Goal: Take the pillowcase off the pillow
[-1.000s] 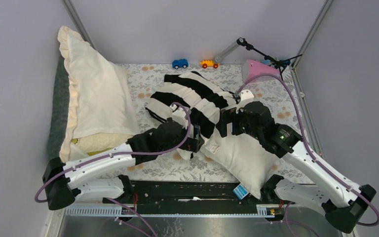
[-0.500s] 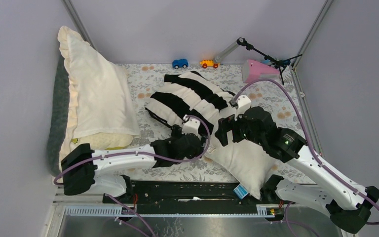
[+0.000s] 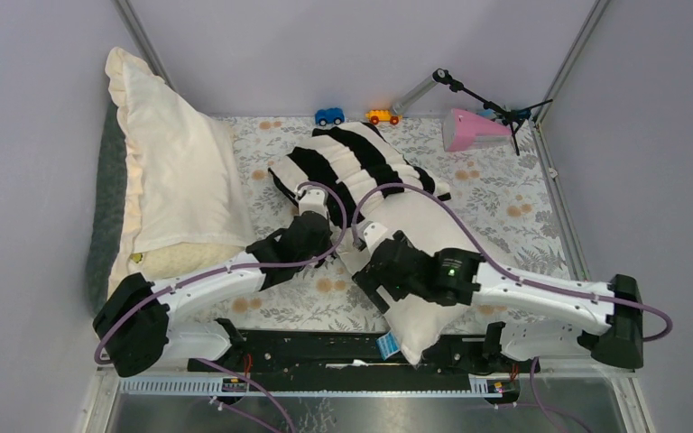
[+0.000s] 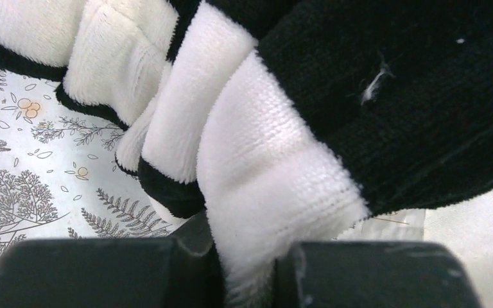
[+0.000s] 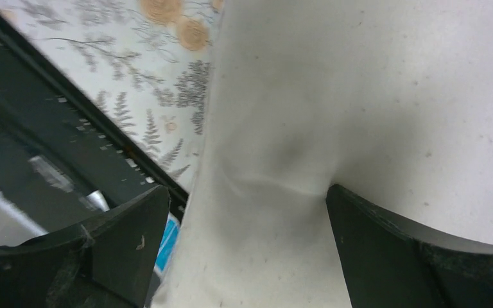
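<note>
The black-and-white striped pillowcase (image 3: 352,167) lies bunched over the far end of the off-white pillow (image 3: 420,225), which stretches toward the near edge. My left gripper (image 3: 328,242) is at the pillowcase's near hem. In the left wrist view the left gripper (image 4: 250,273) is shut on a fold of the white hem of the pillowcase (image 4: 269,179). My right gripper (image 3: 372,281) sits at the pillow's near-left side. In the right wrist view the right gripper (image 5: 244,231) is open, and its fingers (image 5: 122,237) straddle the pillow (image 5: 334,96), one denting the fabric.
A cream ruffled pillow (image 3: 171,171) leans at the left wall. Two toy cars, blue (image 3: 329,115) and orange (image 3: 381,115), stand at the back, beside a pink object on a black stand (image 3: 474,129). The black rail (image 3: 325,347) runs along the near edge.
My left gripper has gone from open to shut on the pillowcase hem. The right arm swung left and down onto the pillow's near part. The pillowcase shifted away and slightly right, and the pillow's near end swung left.
</note>
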`<state>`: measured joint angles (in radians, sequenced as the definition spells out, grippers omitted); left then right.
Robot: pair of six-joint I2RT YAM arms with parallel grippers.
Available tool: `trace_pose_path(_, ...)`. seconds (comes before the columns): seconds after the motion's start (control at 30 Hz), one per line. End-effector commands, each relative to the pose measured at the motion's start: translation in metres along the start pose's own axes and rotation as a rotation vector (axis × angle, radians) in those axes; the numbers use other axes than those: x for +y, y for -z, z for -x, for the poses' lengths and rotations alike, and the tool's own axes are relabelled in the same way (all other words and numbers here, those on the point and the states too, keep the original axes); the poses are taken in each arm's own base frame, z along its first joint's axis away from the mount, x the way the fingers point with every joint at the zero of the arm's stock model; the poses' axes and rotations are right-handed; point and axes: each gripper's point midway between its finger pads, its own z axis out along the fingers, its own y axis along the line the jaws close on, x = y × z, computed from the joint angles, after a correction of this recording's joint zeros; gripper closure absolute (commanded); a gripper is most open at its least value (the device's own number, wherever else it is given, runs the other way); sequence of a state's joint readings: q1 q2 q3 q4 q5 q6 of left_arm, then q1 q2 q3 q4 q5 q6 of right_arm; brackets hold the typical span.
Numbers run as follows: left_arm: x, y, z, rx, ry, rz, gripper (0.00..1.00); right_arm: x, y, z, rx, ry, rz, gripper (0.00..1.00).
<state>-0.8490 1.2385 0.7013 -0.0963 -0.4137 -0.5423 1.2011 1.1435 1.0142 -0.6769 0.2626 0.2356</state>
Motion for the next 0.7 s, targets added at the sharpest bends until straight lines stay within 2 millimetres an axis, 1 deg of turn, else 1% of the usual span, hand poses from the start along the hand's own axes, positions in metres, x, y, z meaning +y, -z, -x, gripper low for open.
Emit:
trace_pose_path(0.0,-0.002,0.003,0.027,-0.097,0.050,-0.030,0.92,-0.037,-0.012,0.000,0.006,0.026,-0.277,0.00)
trace_pose_path(0.1,0.005,0.006,0.030,-0.109,0.057,-0.007,0.92,-0.050,-0.022,0.001,-0.011,0.030,-0.381,0.00)
trace_pose_path(0.13,0.010,0.008,0.031,-0.110,0.059,0.013,0.92,-0.057,-0.024,0.000,-0.014,0.025,-0.425,0.06)
trace_pose_path(0.17,0.015,0.009,0.034,-0.120,0.067,0.038,0.92,-0.065,-0.022,0.001,-0.023,0.018,-0.475,0.16)
trace_pose_path(0.2,0.024,0.010,0.033,-0.115,0.071,0.078,0.92,-0.072,-0.020,0.001,-0.035,0.006,-0.517,0.29)
trace_pose_path(0.23,0.033,0.011,0.034,-0.117,0.081,0.115,0.92,-0.079,-0.016,0.002,-0.054,-0.016,-0.550,0.46)
trace_pose_path(0.3,0.053,0.013,0.035,-0.114,0.116,0.187,0.93,-0.095,-0.006,0.006,-0.111,-0.099,-0.593,0.83)
trace_pose_path(0.33,0.060,0.014,0.035,-0.111,0.135,0.205,0.94,-0.104,-0.001,0.006,-0.138,-0.148,-0.593,0.95)
trace_pose_path(0.37,0.068,0.014,0.035,-0.107,0.154,0.214,0.97,-0.111,0.004,0.008,-0.169,-0.205,-0.579,1.00)
trace_pose_path(0.43,0.080,0.014,0.035,-0.101,0.194,0.221,1.00,-0.127,0.018,0.011,-0.245,-0.310,-0.553,1.00)
trace_pose_path(0.47,0.085,0.015,0.035,-0.100,0.209,0.224,1.00,-0.136,0.027,0.013,-0.291,-0.359,-0.549,1.00)
trace_pose_path(0.5,0.090,0.017,0.035,-0.105,0.221,0.231,1.00,-0.144,0.041,0.015,-0.351,-0.408,-0.547,1.00)
trace_pose_path(0.57,0.094,0.022,0.038,-0.123,0.234,0.235,1.00,-0.157,0.059,0.017,-0.418,-0.448,-0.570,1.00)
trace_pose_path(0.6,0.096,0.026,0.041,-0.137,0.240,0.238,1.00,-0.160,0.064,0.018,-0.439,-0.451,-0.576,1.00)
trace_pose_path(0.67,0.095,0.032,0.048,-0.162,0.245,0.229,1.00,-0.162,0.067,0.019,-0.439,-0.435,-0.584,1.00)
